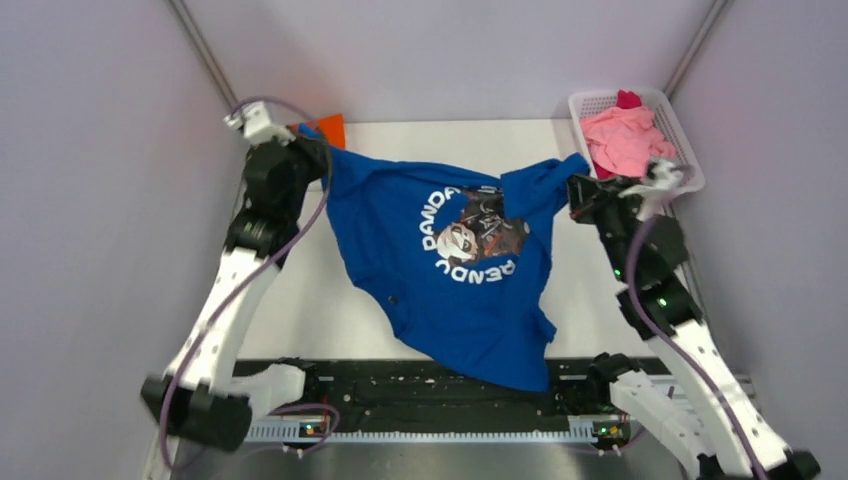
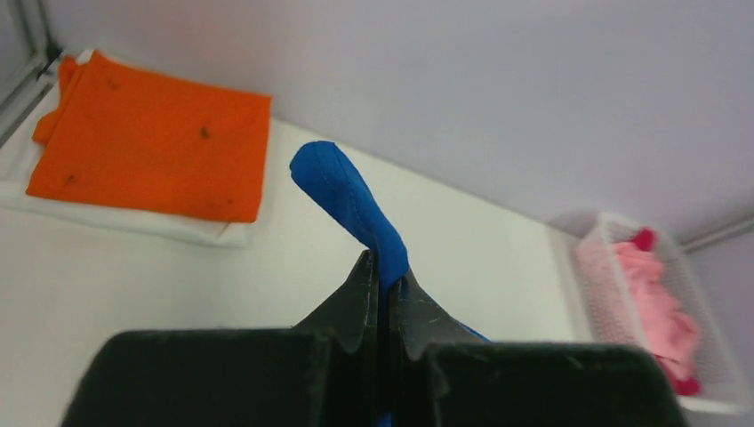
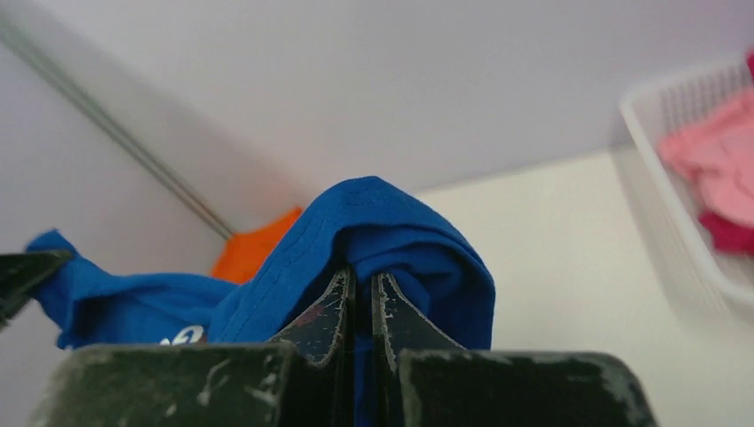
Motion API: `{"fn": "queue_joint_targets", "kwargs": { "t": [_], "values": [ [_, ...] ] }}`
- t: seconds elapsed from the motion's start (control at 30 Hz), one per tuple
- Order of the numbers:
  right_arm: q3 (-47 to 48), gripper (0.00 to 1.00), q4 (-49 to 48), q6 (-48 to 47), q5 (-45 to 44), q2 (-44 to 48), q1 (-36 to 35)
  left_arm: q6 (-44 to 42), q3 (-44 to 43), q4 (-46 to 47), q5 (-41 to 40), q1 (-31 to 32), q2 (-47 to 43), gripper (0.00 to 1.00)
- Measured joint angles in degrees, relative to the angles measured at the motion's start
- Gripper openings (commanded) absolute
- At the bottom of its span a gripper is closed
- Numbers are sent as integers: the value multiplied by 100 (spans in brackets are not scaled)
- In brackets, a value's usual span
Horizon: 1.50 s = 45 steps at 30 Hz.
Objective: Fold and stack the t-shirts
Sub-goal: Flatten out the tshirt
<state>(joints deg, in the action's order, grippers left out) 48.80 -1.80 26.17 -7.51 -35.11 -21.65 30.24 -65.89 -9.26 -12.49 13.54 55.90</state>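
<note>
Blue t-shirt point(image 1: 440, 300) hangs spread over the table point(image 1: 300, 320) between my arms, low end trailing to the near edge. I have left gripper point(image 2: 382, 271) and right gripper point(image 3: 360, 280) each pinched tight on a far corner. Thin bites: pull wider and cloth could slip out.

White mesh basket point(image 1: 680, 135) at far-right corner, white table point(image 1: 305, 305)

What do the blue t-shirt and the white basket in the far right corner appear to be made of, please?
The blue t-shirt looks like soft, matte knit cloth, perhaps cotton or a blend: it sags and wrinkles, and its edge shows a stitched hem. The white basket looks like rigid moulded plastic: thin mesh walls and a smooth rim.
</note>
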Motion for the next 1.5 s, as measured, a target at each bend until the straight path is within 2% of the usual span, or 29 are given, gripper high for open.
{"fn": "queue_joint_targets", "kwargs": {
  "t": [0.07,0.1,0.13,0.17,0.2,0.23,0.27,0.3,0.33,0.4,0.5,0.57,0.67,0.83,0.93,1.03,1.2,1.33,1.5],
  "values": [
    [-372,0,-15,70,-420,-717,2,-44,-293,20,-46,-144,1108,0],
    [-514,4,-24,116,-546,-984,17,-57,-476,39,-50,-216,1670,8],
    [-750,16,-48,225,-636,-1467,68,-81,-776,-2,-66,-302,2354,25],
    [-916,30,-50,297,-634,-1816,109,-107,-1115,-70,-68,-372,2981,50],
    [-1104,39,-20,393,-592,-2214,203,-120,-1668,-341,-50,-435,3665,75],
    [-1261,49,94,479,-551,-2616,313,-166,-2332,-544,0,-494,4389,95],
    [-1331,78,258,564,-555,-2905,411,-190,-3051,-772,116,-542,5064,98],
    [-1349,95,448,632,-599,-3108,479,-179,-3893,-1036,280,-579,5753,99],
    [-1344,98,605,688,-664,-3276,531,-190,-4509,-1174,448,-603,6271,99],
    [-1327,99,817,719,-861,-3397,579,-190,-5235,-1399,754,-638,6902,99],
    [-1224,99,922,704,-1045,-3357,581,-188,-5176,-1657,1132,-590,7005,99],
    [-1161,99,903,682,-1073,-3241,581,-190,-4806,-1567,1316,-511,6800,99],
    [-1169,99,713,577,-835,-2898,581,-186,-3783,-1432,1510,-332,6129,99],
    [-1204,99,175,413,-197,-2605,468,9,-1440,-887,1801,79,4444,99],
    [-1204,99,72,223,-57,-2702,140,376,87,-264,2179,374,3521,99],
    [-1189,99,-52,42,236,-3008,-168,804,1228,254,2653,686,3171,99],
    [-713,98,-155,-407,608,-4079,-476,1169,1808,365,2918,909,3292,99],
    [254,89,-15,-1102,538,-5134,-581,1185,1768,361,2763,901,3467,99],
    [1534,81,485,-1943,33,-6264,-597,1161,1526,254,2538,892,3818,99]
  ]
}}
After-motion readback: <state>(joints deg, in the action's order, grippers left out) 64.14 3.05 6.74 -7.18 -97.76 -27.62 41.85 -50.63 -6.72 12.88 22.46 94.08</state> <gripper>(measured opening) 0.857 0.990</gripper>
